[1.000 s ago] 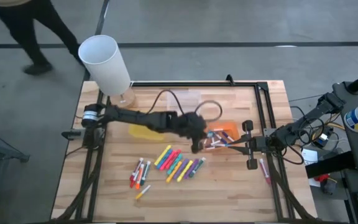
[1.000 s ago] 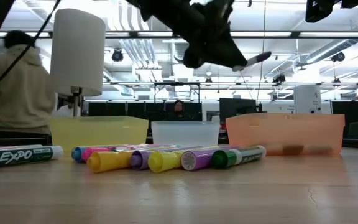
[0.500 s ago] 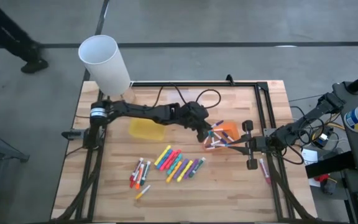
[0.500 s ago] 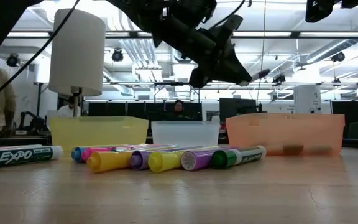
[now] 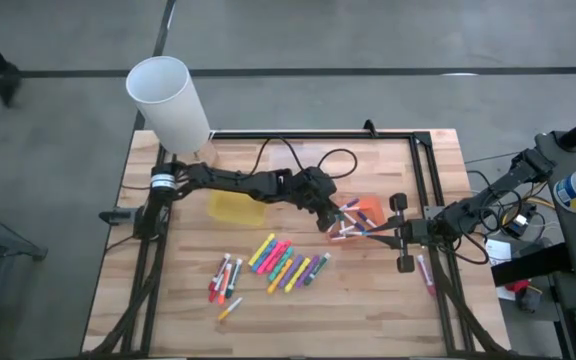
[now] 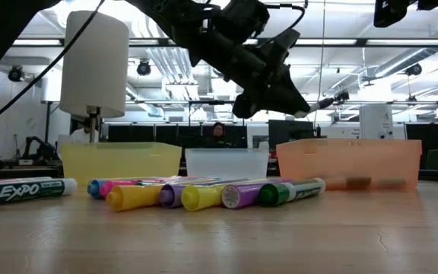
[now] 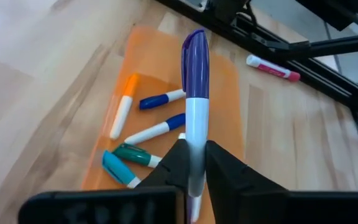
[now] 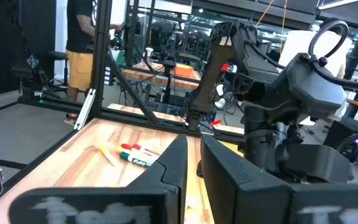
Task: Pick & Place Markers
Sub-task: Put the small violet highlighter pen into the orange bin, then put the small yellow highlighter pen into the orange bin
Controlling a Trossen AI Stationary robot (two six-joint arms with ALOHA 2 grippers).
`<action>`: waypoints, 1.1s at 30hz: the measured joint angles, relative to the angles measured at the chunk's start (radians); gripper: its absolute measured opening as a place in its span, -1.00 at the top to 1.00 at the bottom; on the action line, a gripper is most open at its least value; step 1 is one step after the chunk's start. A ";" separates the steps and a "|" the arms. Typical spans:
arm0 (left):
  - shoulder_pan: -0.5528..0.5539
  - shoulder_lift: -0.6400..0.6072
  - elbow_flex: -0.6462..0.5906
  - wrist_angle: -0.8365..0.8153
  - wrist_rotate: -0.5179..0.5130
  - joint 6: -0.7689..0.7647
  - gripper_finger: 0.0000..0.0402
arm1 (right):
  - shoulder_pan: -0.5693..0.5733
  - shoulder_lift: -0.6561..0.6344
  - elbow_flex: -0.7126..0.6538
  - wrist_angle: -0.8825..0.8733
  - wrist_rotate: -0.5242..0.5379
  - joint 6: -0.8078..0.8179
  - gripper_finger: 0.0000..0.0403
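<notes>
While clamped in the left gripper's [image 7: 193, 163] fingers, white marker [image 7: 194, 115], purple cap, over orange tray [image 7: 160, 71].

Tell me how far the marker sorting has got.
Done: a few markers already lie in the orange tray. In hand: the left gripper holds a purple-capped marker above that tray. Left: a cluster of loose markers on the table. The right gripper waits shut beside the tray.

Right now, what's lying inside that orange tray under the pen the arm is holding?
The orange tray holds an orange-capped marker, two blue-capped ones and two teal ones. The left tool and its purple-capped marker cover part of the tray, so more may lie there.
</notes>
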 joint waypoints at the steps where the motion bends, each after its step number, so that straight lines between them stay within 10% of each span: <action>1: -0.001 0.000 0.000 0.001 0.008 0.001 0.78 | 0.000 0.000 0.000 0.000 0.000 0.000 0.79; 11: -0.025 -0.011 0.000 -0.018 0.098 -0.005 0.18 | 0.000 0.000 0.000 0.000 0.000 0.000 0.79; 20: -0.141 -0.212 -0.015 -0.366 0.146 0.079 0.14 | 0.000 0.000 0.000 0.000 0.000 0.000 0.79; 33: -0.490 -0.572 -0.435 -0.296 -0.162 -0.289 0.13 | 0.000 0.000 0.000 0.001 0.000 0.001 0.79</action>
